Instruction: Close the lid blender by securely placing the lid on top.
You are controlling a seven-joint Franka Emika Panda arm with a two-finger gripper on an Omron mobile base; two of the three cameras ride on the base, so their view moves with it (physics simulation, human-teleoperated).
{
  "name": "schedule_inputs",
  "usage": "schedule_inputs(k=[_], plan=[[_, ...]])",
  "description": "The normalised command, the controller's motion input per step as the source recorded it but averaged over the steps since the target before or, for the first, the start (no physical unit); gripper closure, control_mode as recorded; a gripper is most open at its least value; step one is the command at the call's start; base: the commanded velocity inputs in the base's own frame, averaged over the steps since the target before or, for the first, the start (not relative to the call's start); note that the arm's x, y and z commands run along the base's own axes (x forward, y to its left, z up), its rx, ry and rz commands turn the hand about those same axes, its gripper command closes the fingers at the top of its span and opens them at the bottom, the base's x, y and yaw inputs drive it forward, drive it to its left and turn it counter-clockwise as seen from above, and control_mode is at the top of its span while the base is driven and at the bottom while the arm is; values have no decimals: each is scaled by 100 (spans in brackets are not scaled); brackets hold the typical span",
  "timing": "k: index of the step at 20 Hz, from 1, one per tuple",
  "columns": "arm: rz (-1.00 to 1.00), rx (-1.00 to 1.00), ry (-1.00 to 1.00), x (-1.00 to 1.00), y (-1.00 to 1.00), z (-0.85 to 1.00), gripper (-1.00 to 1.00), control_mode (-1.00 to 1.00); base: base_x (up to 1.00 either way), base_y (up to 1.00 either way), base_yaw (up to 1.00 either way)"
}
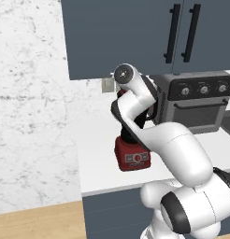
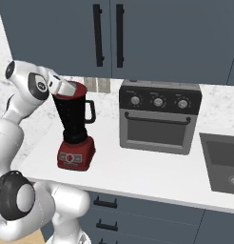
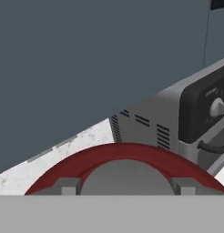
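1. Closest to the base, the white arm (image 2: pixel 24 102) bends up from the bench edge and reaches over the blender.
2. On the white bench (image 2: pixel 138 171), the blender (image 2: pixel 75 126) stands upright on its red base, black jar handle pointing to 3 o'clock in the right base view.
3. At the jar's mouth, the pincer (image 2: pixel 66 88) sits on a red lid (image 2: pixel 73 90); whether its fingers are spread or pinching cannot be told.
4. From the hand view, the red lid rim (image 3: pixel 127 152) curves around a grey disc.
5. Farther along, at 3 o'clock of the blender, a grey toaster oven (image 2: pixel 159 116) sits apart.
6. Behind, dark cabinets (image 2: pixel 138 33) hang above.
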Motion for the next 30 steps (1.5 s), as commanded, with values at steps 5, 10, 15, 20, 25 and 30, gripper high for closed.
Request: schedule_inputs(k=[5, 10, 15, 20, 25, 30], plan=[[-2, 0, 1, 4, 1, 11, 100, -100, 0, 0, 0], [0, -1, 0, 14, 3, 0, 100, -100, 0, 0, 0], [0, -9, -1, 10, 19, 5, 100, -100, 0, 0, 0], [2, -18, -10, -4, 47, 6, 100, -100, 0, 0, 0], [0, -14, -18, -16, 17, 7, 100, -100, 0, 0, 0], [1, -10, -5, 0, 0, -3, 100, -100, 0, 0, 0]])
